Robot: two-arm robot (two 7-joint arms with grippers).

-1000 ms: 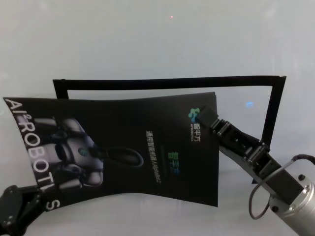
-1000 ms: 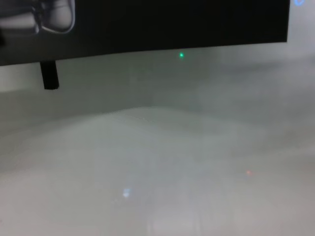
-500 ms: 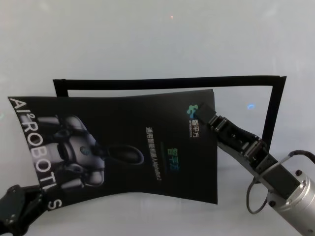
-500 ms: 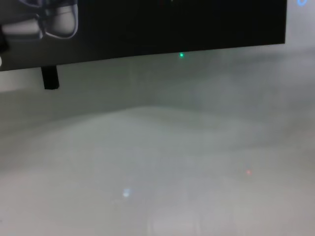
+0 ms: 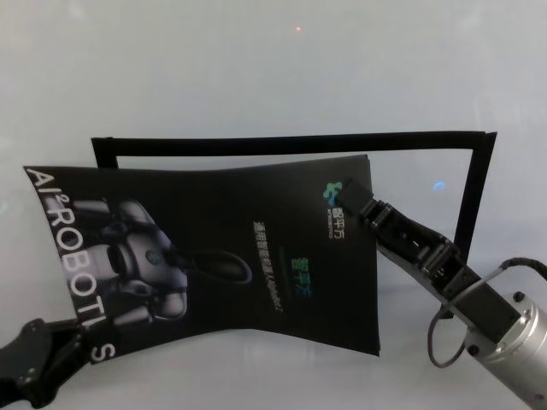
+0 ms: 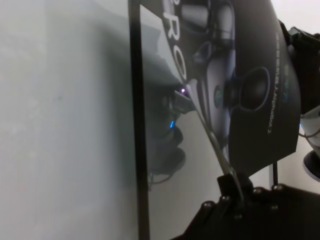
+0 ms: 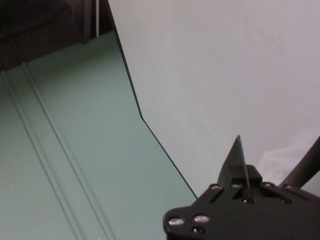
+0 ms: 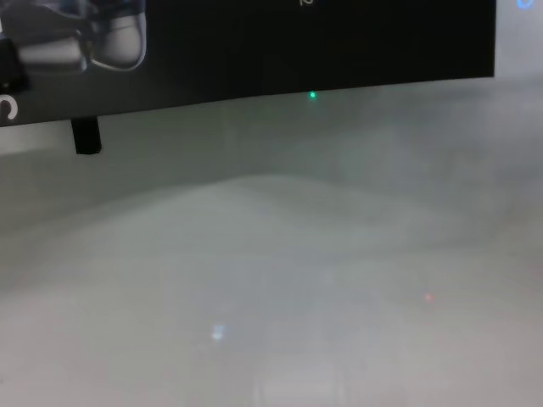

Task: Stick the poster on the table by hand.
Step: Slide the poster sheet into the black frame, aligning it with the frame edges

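The poster [image 5: 214,256], a black glossy sheet with white letters and a grey robot picture, hangs bowed just above the table [image 5: 256,68]. My left gripper [image 5: 73,342] is shut on its near left corner. My right gripper [image 5: 354,199] is shut on its right edge, near the far corner. In the left wrist view the poster [image 6: 240,85] runs as a thin sheet into the left gripper [image 6: 234,182]. In the right wrist view only the sheet's edge shows, clamped in the right gripper [image 7: 240,172]. In the chest view the poster [image 8: 322,42] fills the top.
A thin black rectangular outline [image 5: 291,143] lies on the table behind and to the right of the poster; its right side [image 5: 474,188] passes beyond my right arm. The near end of the outline's left side shows under the poster's left part in the chest view.
The poster's left side and my left gripper have shifted right and slightly away from me. The right gripper has barely moved, and the sheet bows a little more.
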